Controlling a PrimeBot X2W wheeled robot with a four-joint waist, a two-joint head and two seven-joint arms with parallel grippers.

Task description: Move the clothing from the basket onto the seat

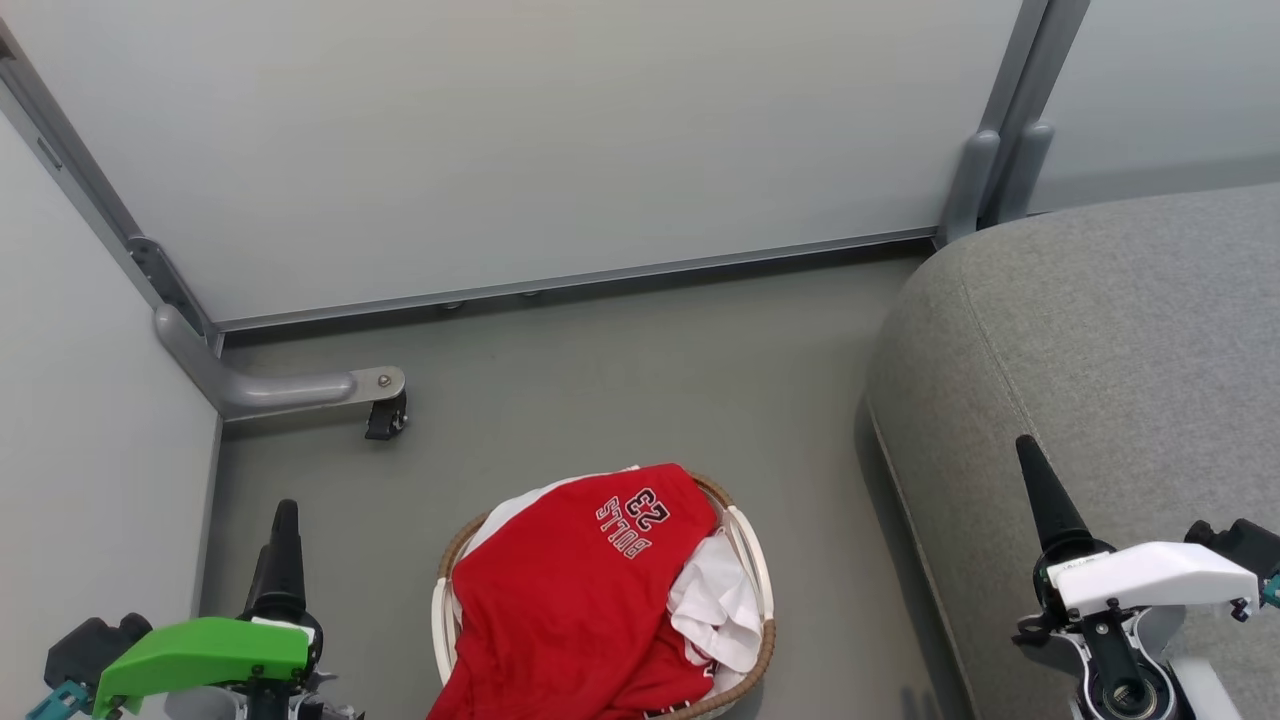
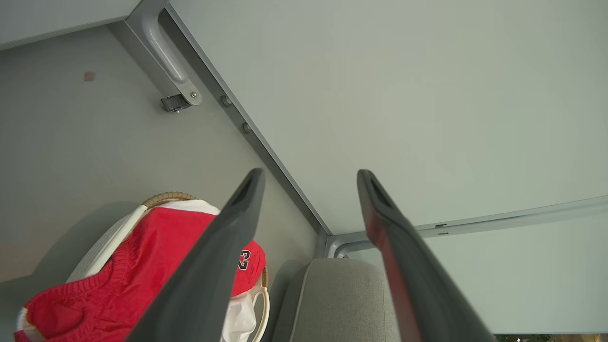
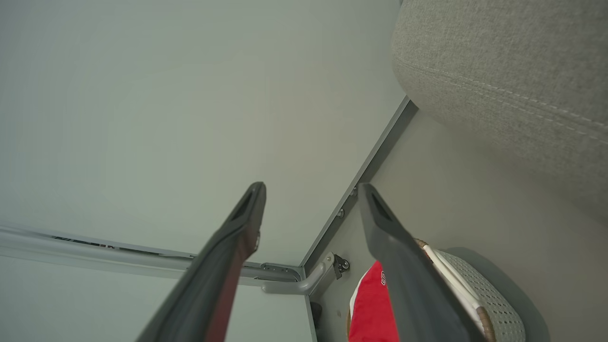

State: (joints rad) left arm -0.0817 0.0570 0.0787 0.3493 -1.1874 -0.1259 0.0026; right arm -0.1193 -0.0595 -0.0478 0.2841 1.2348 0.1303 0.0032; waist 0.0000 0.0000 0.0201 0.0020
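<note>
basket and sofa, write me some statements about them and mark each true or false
1. The red clothing lies in the basket. True.
2. The basket stands on the sofa cushion. False: it stands on the floor beside the cushion.
3. The left gripper is shut on the clothing. False: its fingers are spread apart and hold nothing.
4. The right gripper is open. True.
5. The top garment is lettered "BULLS 23". True.
</note>
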